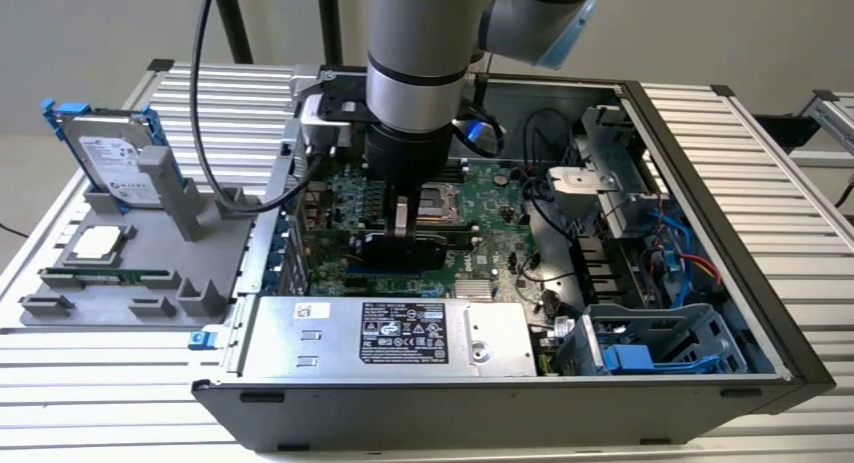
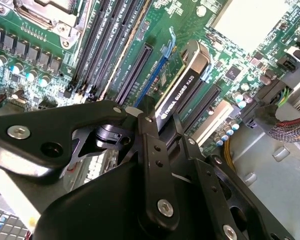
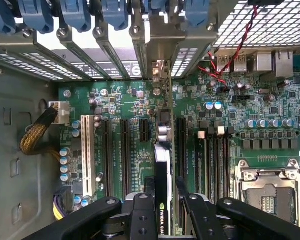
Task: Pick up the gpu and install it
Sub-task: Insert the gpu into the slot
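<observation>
Black linkage arms of the tool fill the foreground in both wrist views, and its fingers are closed almost together on the top edge of the gpu, which stands on edge between them. The card sits upright over the green motherboard, lined up along one of the long black expansion slots, with its silver end bracket reaching toward the slotted rear wall of the computer case. Whether the connector edge is fully down in the slot I cannot tell; the tool's body hides the lower edge.

In the exterior view the arm comes straight down into the open case, which lies on its side on the slatted bench. Beside the case a grey holder carries a hard drive and a memory stick.

My read is that the card is light and stiff but fragile: thin board, exposed parts on one face, a plastic shroud on the other. The top edge, pinched across both faces near the middle as it is now, looks like the sound place to hold. Any tilt would likely bind the connector or flex the board, so force should go straight down along the card's plane.
</observation>
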### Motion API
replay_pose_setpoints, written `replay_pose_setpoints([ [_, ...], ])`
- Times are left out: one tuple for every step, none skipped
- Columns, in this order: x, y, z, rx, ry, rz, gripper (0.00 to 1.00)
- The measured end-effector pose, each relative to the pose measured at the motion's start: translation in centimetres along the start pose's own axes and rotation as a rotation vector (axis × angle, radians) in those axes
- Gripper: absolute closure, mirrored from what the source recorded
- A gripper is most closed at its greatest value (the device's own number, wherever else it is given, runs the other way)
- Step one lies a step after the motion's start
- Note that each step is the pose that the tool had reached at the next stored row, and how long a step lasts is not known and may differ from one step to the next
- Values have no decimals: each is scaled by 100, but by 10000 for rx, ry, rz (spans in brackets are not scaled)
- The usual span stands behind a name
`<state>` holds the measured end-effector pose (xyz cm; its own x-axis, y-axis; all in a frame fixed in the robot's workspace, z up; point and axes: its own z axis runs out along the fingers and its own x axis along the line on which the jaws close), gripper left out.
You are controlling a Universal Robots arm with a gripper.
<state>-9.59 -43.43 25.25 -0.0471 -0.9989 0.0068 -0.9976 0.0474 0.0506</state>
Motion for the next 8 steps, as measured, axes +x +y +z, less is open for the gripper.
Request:
replay_pose_setpoints([
  [0, -3, 0, 0, -1, 1, 100],
  [0, -4, 1, 0, 2, 1, 100],
  [0, -4, 3, 1, 2, 1, 100],
  [0, -5, 4, 0, 2, 0, 100],
  [0, -5, 4, 0, 2, -1, 100],
  [1, -6, 5, 1, 1, 0, 100],
  [1, -7, 6, 1, 0, -1, 100],
  [1, -7, 6, 1, -1, -1, 100],
])
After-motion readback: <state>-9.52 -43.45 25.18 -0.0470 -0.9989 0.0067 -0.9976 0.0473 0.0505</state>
